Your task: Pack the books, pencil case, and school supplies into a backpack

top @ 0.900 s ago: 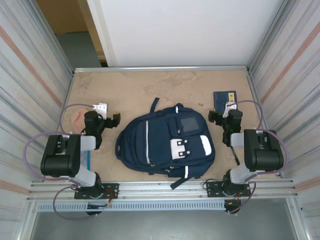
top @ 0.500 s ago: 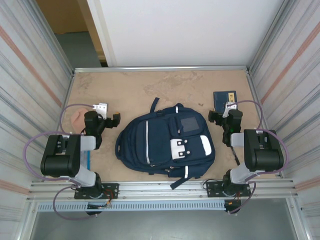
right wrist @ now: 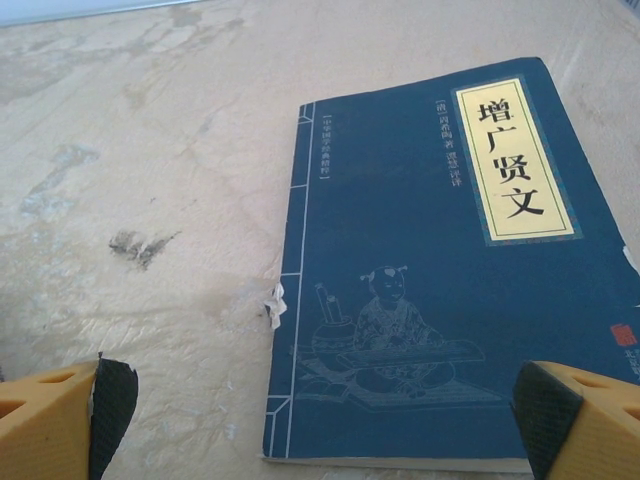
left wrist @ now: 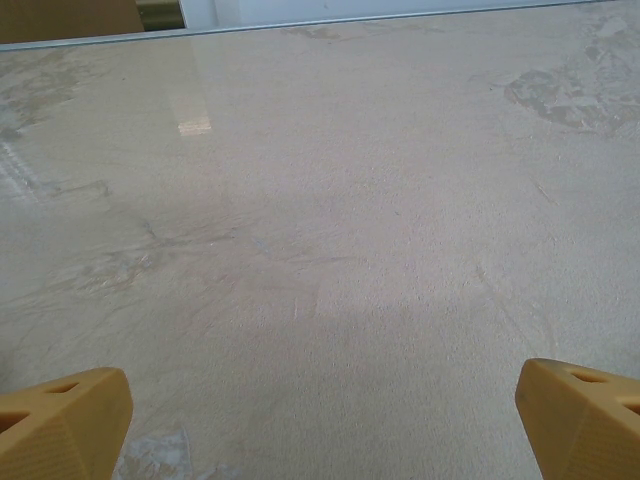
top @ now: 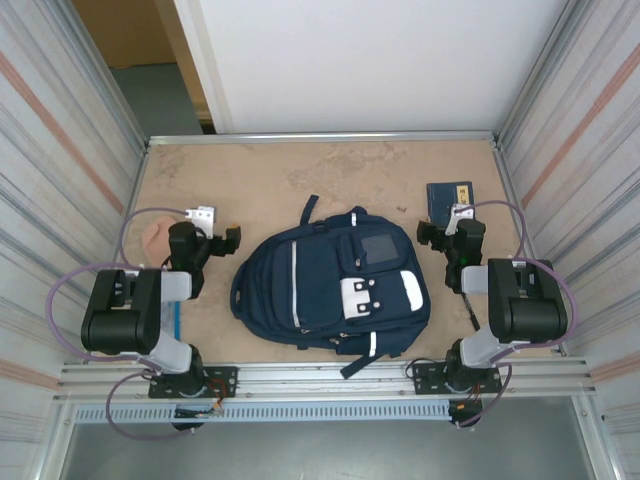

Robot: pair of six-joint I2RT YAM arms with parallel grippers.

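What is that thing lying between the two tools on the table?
The navy backpack lies between the left tool and the right tool, seen from the top camera.

book point(right wrist: 430, 270) cut by rt edge, peach lump point(top: 153, 238) half hidden

Book point(right wrist: 420, 270) cover — gold label point(right wrist: 515, 160) reads 增广贤文, vert.; small print point(right wrist: 447, 140) beside it too tiny to read.

You have nothing to log here: from the earlier top views to this one no position differs, the backpack point(top: 300, 290) at centre frame and the book point(top: 448, 198) at upper right lying exactly as before.
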